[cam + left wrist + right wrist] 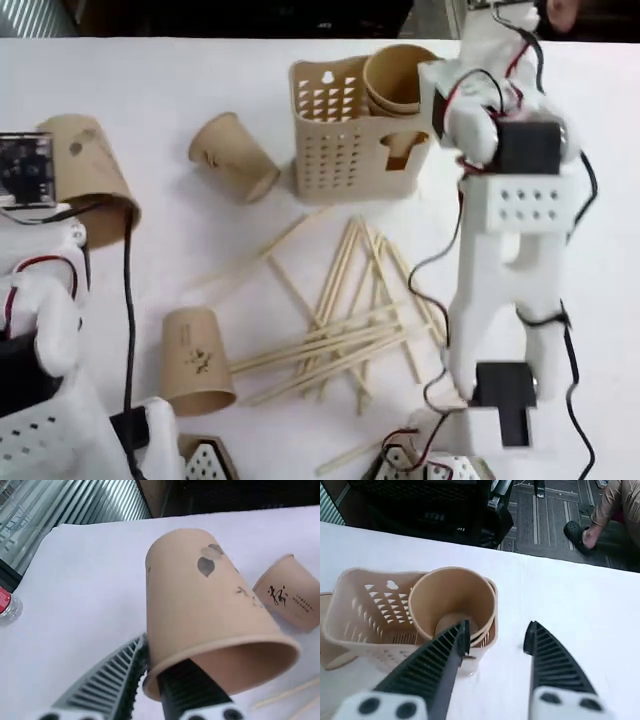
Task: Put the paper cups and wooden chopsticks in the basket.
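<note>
- The left gripper [150, 666] is pinching the rim of a held paper cup [210, 605]. One finger is sitting inside the mouth and the other is pressing on the outer wall.
- That cup is sitting tilted at the left side of the white table [150, 70], well apart from the basket [345, 135]. Whether it is touching the tabletop is hard to tell.
- The basket is standing upright near the table's far edge, with stacked paper cups [395, 78] sitting mouth-up in its right end.
- The right gripper [498, 627] is hovering over that right end, just beside the stacked cups. Its jaws are standing spread, with nothing between them.
- A tipped paper cup [235, 155] is lying on its side just left of the basket.
- Another loose cup [195, 360] is lying nearer the arms, at the left end of the sticks.
- The wooden chopsticks [340, 315] are lying in a loose crisscrossed pile on the table in front of the basket, none of them in it.
- A clear bottle with a red part [6, 607] is on the table, at its left edge.
</note>
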`<state>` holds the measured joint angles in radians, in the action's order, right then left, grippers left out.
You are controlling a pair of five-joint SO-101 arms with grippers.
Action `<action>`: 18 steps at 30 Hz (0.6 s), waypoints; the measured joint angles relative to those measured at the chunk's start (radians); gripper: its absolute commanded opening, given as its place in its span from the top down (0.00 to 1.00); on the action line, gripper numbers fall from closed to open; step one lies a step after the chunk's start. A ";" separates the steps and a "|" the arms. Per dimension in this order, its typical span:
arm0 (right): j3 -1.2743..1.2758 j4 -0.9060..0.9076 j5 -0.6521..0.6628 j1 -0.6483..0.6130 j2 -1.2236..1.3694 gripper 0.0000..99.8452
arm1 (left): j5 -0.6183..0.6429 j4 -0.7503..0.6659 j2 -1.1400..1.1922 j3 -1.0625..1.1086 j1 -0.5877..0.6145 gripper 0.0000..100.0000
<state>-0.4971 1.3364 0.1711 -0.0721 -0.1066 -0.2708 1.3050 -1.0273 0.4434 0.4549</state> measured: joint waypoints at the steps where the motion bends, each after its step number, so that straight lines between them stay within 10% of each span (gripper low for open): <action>1: 0.000 0.034 0.000 0.002 -0.020 0.82 | 0.015 0.011 0.000 -0.023 -0.014 0.98; 18: 0.400 0.147 -0.193 0.213 -0.080 0.82 | 0.232 -0.106 0.018 -0.252 -0.634 0.98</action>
<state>-0.0967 1.4837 -0.0222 0.1412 -0.1864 -0.0391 1.1991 -1.0088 0.1918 -0.1788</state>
